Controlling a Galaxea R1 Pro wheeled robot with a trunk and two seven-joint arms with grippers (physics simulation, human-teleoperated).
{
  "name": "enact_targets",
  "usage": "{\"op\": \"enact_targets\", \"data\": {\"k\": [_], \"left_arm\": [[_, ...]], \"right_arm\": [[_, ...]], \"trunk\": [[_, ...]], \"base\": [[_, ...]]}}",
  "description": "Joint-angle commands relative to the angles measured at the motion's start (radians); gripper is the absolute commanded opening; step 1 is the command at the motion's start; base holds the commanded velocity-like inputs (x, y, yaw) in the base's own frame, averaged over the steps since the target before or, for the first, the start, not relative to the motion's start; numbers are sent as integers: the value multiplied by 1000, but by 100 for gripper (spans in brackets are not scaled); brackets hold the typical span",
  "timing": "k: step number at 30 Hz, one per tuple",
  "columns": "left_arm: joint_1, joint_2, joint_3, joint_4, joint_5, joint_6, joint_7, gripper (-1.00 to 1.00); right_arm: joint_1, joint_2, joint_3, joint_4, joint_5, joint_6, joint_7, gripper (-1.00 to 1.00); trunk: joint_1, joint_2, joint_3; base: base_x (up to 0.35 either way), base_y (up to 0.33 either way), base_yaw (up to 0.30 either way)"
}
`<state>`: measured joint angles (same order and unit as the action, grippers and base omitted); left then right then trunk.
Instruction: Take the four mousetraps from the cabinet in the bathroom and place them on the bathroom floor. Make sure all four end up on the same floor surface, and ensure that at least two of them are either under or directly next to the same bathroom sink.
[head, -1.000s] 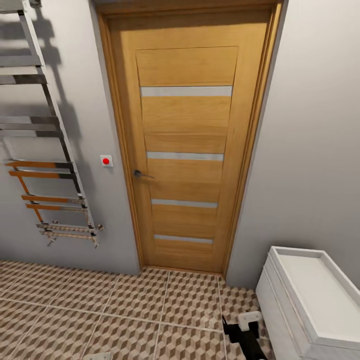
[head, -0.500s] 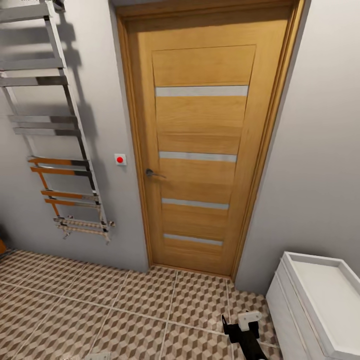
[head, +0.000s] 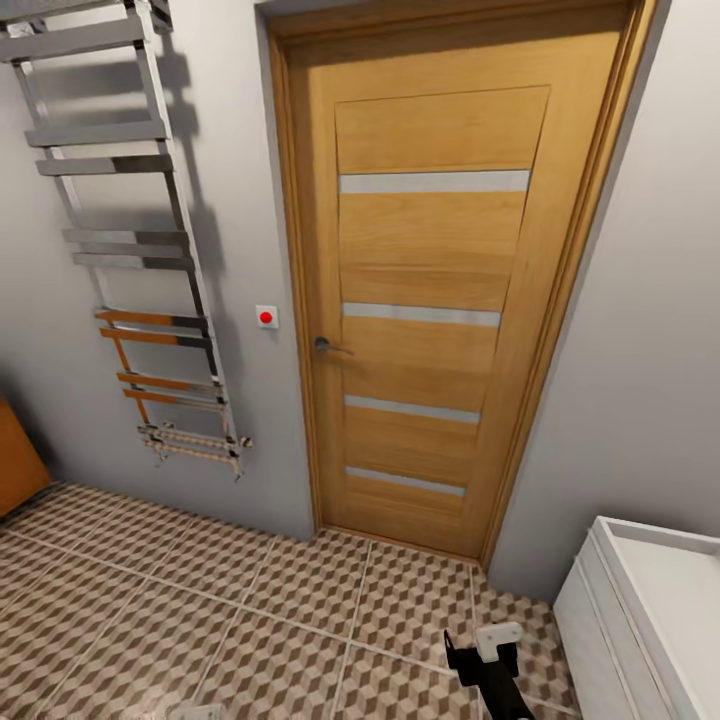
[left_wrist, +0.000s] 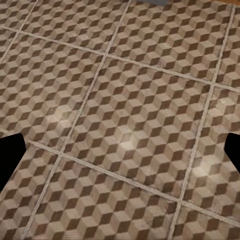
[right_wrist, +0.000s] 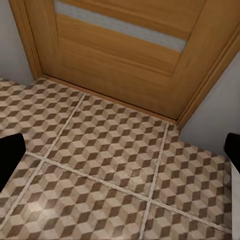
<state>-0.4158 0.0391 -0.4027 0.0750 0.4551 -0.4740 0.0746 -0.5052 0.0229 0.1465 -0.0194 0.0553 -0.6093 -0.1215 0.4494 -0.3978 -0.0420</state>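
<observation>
The right gripper (head: 487, 655) is hanging over the bathroom floor (head: 250, 620), fingers spread and empty; the left gripper's fingers (left_wrist: 10, 157) likewise. The bathroom sink (head: 660, 600) is sitting right, the cabinet (head: 15, 460) edging in far left beyond the towel rail.

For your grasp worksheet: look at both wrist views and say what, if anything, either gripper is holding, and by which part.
Nothing is held. The left gripper and right gripper both have fingers spread wide, with bare bathroom floor between them.

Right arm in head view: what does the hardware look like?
The right arm's tool is mostly black, blocky, with a white rectangular piece on top. In both wrist views the fingertips show as plain black shapes at the frame edges. No cables or markings visible.
</observation>
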Motion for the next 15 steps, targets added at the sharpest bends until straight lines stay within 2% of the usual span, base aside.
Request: {"op": "enact_targets", "data": {"k": [1, 15], "left_arm": [[-2, -1, -8, 3, 4, -5, 3, 100], [-2, -1, -8, 3, 4, -5, 3, 100]], "right_arm": [[-1, 0, 7, 1, 6, -1, -10, 100], [-1, 0, 7, 1, 6, -1, -10, 100]], "trunk": [[1, -2, -2], [1, -2, -2]], "base": [[0, 0, 160], [0, 0, 160]]}}
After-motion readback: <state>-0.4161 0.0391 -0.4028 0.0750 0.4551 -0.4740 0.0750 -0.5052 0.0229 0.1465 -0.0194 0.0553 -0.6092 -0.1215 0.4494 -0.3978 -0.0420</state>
